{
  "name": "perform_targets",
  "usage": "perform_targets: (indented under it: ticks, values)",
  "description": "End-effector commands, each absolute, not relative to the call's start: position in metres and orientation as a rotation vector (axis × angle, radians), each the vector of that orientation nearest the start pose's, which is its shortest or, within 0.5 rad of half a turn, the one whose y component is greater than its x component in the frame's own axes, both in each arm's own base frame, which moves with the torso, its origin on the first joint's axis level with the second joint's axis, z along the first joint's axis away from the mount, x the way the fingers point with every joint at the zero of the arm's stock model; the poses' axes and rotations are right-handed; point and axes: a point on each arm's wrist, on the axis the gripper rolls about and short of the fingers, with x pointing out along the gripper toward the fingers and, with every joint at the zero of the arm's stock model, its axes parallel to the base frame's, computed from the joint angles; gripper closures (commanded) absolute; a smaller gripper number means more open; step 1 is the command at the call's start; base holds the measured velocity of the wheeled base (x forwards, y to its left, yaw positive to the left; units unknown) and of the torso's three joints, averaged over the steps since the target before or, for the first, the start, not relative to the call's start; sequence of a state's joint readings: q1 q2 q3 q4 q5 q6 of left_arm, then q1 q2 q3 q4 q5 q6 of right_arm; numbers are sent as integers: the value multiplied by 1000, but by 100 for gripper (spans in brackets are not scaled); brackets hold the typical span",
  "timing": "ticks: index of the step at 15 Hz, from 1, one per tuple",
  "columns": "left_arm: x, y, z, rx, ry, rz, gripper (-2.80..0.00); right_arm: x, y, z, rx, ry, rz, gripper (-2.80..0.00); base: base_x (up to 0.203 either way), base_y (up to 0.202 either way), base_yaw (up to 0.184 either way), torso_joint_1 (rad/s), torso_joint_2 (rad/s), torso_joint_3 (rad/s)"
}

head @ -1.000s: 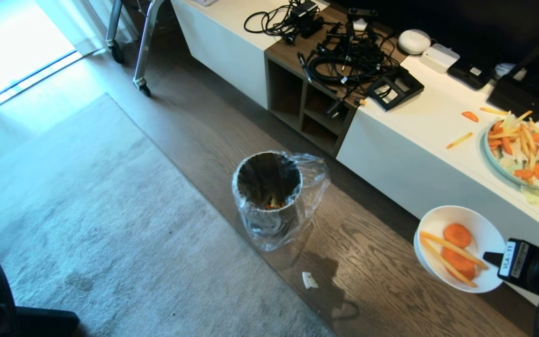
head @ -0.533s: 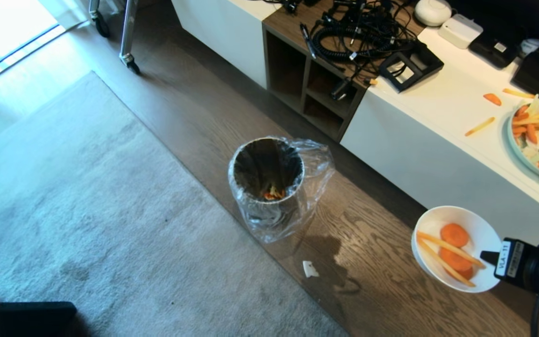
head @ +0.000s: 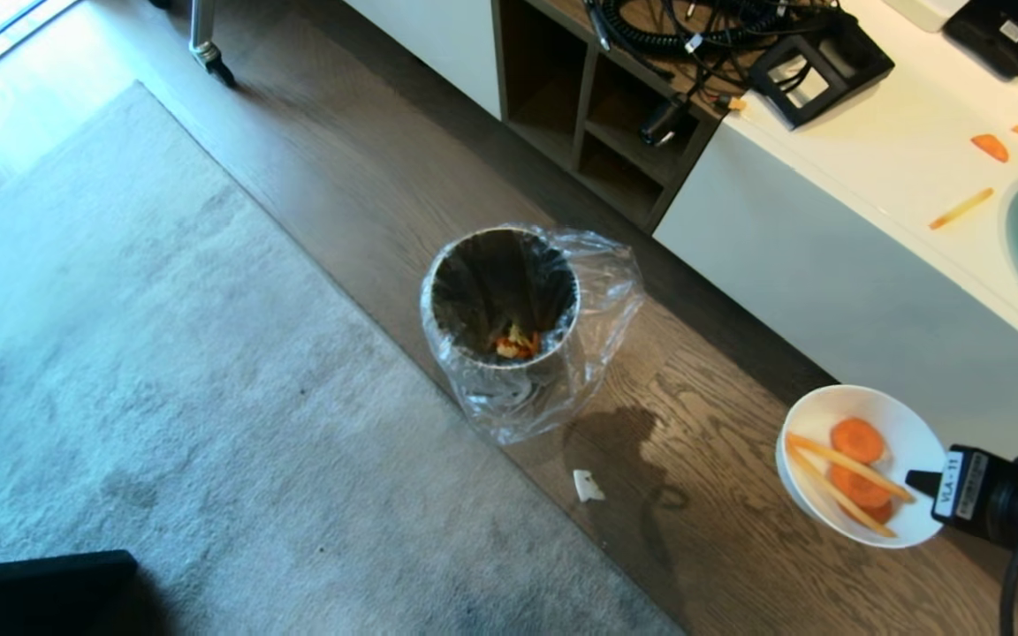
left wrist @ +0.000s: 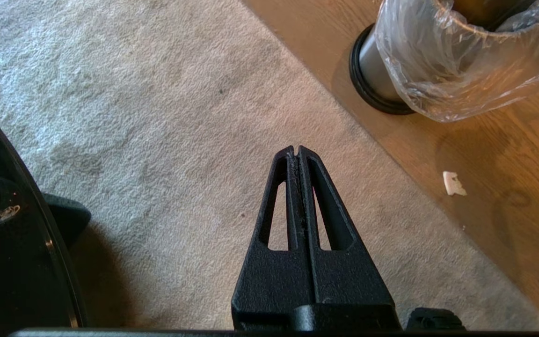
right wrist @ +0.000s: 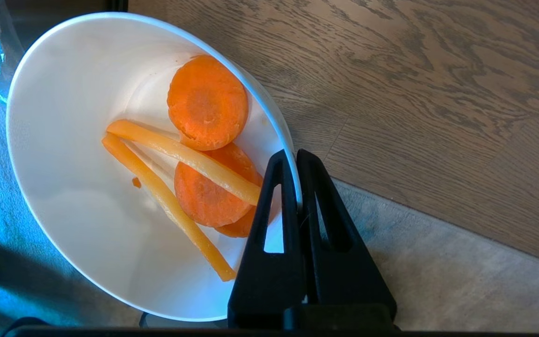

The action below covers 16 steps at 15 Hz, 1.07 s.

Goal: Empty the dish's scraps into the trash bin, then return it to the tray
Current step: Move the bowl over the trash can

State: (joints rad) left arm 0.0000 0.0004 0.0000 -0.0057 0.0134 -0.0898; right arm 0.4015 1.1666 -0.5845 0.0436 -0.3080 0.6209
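Fingers [right wrist: 293, 161] of the right gripper [head: 920, 484] clamp the dish [head: 827, 415] rim, scraps [head: 854, 477] inside, well right of the bin [head: 502, 300]; carrying there and tipping probably comes next.

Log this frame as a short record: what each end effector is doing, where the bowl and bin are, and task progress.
right end effector: shut on white bowl rim, held above wood floor
bowl contents: carrot rounds and sticks
trash bin: on floor, apart from bowl, some scraps already inside
left end effector: shut, idle over carpet
progress: bowl not yet emptied
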Motion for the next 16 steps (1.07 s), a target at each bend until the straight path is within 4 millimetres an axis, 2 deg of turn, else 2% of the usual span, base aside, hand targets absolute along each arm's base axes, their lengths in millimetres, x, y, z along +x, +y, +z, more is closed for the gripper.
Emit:
perform_targets:
  ticks: [1,4,6,11,14,16]
  values:
    - [-23,0,76,-91,-7,14,0,142,53,183,387,588,-97,0,0,0,0,2,2,-76]
    - [-23,0,76,-91,-7,14,0,145,54,183,321,595,-78,0,0,0,0,3,2,-25]
    - [-23,0,76,-91,-7,14,0,155,58,194,316,570,-62,0,0,0,0,0,0,0]
    - [-23,0,76,-91,-7,14,0,206,80,238,333,477,-31,0,0,0,0,0,0,0]
    - [-23,0,76,-91,-7,14,0,240,96,257,270,428,6,0,0,0,0,0,0,0]
    - [-23,0,76,-91,-7,14,0,256,108,270,266,394,36,0,0,0,0,0,0,0]
